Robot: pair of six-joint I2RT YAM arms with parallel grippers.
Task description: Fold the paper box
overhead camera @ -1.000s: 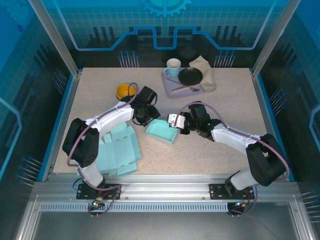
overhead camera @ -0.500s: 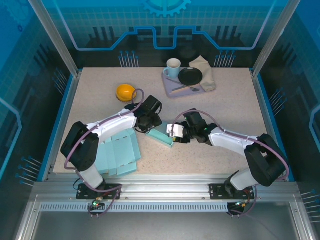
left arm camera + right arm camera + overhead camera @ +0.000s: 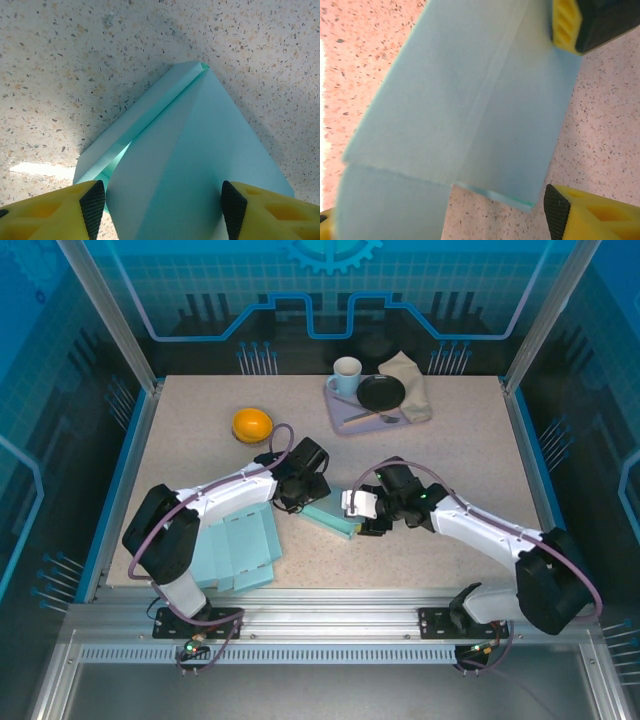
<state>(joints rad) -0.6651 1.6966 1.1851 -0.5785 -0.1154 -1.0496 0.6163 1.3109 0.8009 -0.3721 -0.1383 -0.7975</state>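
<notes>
Box position: the teal paper box [image 3: 330,513] lies near the middle of the speckled pale counter [image 3: 460,450], between the two arms. Its long side runs from upper left to lower right in the top view.
Box and left tool: the left tool [image 3: 300,498] is at the box's upper-left end. In the left wrist view its yellow fingers with black pads [image 3: 93,207] stand spread wide, one on either side of the box's broad panel, and a gap shows beside the left pad.
Box and right tool: the right tool [image 3: 360,520] is at the box's lower-right end. In the right wrist view its yellow fingers [image 3: 560,210] sit at the bottom corners, spread apart, with the paper reaching in between them. I cannot tell if they touch it.
Box look: smooth, matte, pale teal. One wide flat panel carries a straight crease, and a narrower flap is folded along its left side with a dark slit beneath. The far corner comes to a point, and the near edge in the right wrist view is stepped and blurred.
Beside the box: a stack of flat teal paper sheets [image 3: 235,548] lies just left of it, by the left arm.
Farther off: a round orange bowl [image 3: 252,424] sits behind the left arm. At the back edge, well apart, a lilac tray [image 3: 340,415] holds a light blue mug [image 3: 346,376], a black plate [image 3: 381,392] and a beige cloth [image 3: 412,380].
</notes>
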